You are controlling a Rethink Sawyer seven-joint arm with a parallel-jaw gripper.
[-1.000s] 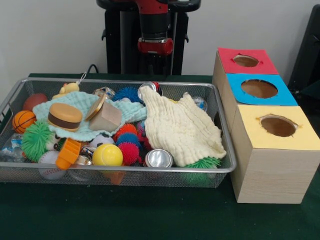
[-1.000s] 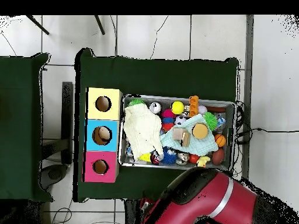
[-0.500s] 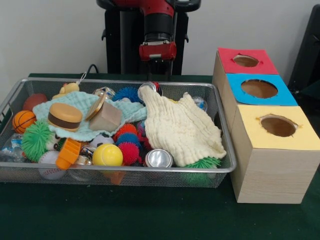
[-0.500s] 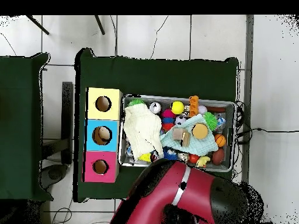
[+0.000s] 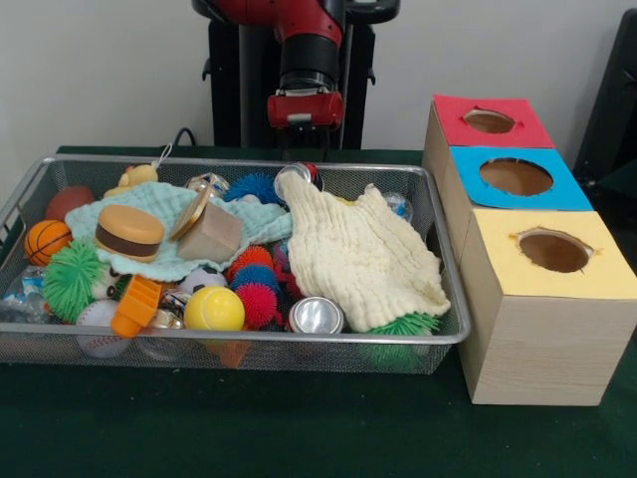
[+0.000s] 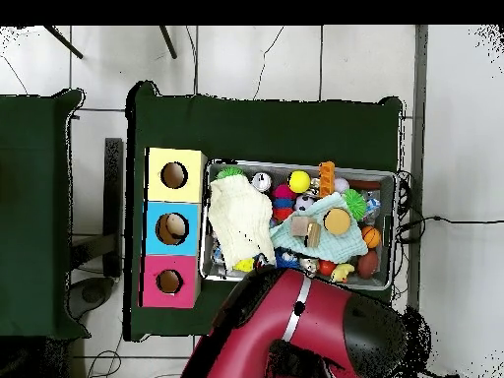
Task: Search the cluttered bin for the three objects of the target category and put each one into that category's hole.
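Front view, arm: the red and black robot arm [image 5: 304,60] is hanging at twelve o'clock above the silver wire mesh bin [image 5: 453,329]; I cannot tell the gripper's state.
Front view, bin: it is brimming with toys under a cream knitted cloth [image 5: 363,259].
Front view, holes: the wooden box with red, blue and yellow hole tops [image 5: 537,329] is sitting at three o'clock; its holes look empty.
Overhead view, progress: the arm is covering the bin's six o'clock edge; the blue hole [image 6: 173,228] is showing something pale, unidentifiable. The target objects seem unsorted, presumably somewhere in the bin.
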